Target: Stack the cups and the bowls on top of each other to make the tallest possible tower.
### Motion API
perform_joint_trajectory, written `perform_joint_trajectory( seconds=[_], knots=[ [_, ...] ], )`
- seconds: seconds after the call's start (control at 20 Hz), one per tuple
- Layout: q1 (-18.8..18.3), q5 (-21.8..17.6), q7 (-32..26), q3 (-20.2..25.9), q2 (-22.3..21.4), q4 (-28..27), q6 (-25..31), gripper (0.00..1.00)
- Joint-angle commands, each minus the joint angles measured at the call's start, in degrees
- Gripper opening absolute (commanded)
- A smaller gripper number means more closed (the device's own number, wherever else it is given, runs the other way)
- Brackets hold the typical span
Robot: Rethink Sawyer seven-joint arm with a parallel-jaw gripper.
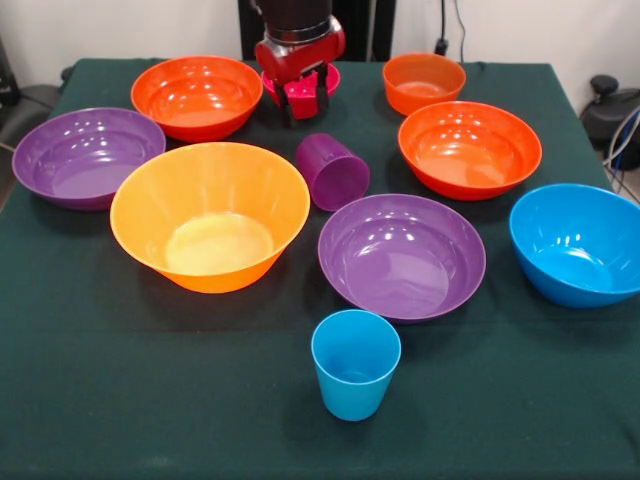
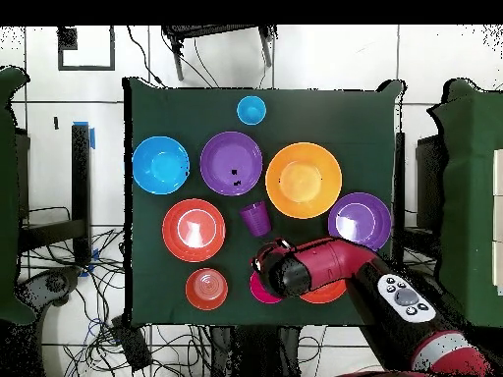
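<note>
My gripper hangs at the table's far side, right over the small magenta bowl, fingers apart and nothing between them. In the overhead view the arm covers the gripper and part of the magenta bowl. The purple cup seems to lie on its side just in front of it. The light blue cup stands upright at the near edge. All bowls stand apart, open side up: two red-orange, small orange, two purple, big orange, blue.
A dark green cloth covers the table. The bowls fill most of its middle and far side. The near strip holds only the light blue cup. Cables and stands surround the table in the overhead view.
</note>
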Motion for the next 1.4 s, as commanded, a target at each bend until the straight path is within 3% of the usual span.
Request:
perform_joint_trajectory(
  seconds=[0.05, 0.25, 0.45, 0.65, 1.1, 1.4],
  knots=[
    [-2.8, -4.4, -9.2, 3.3, -0.5, 0.9, 4.7, 1.0],
    [-4.3, -4.9, -9.3, 3.2, -1.3, 2.3, 4.9, 1.0],
    [-4.3, -6.3, -8.4, 2.6, 0.6, 1.7, 4.2, 1.0],
    [-2.2, -7.1, -5.9, 1.7, 3.4, -0.4, 3.6, 1.0],
    [2.4, -7.3, -0.3, 0.2, 3.8, 0.1, 0.9, 1.0],
    [2.2, -8.7, 0.7, -1.8, 1.5, 3.5, -1.6, 1.0]
  ],
)
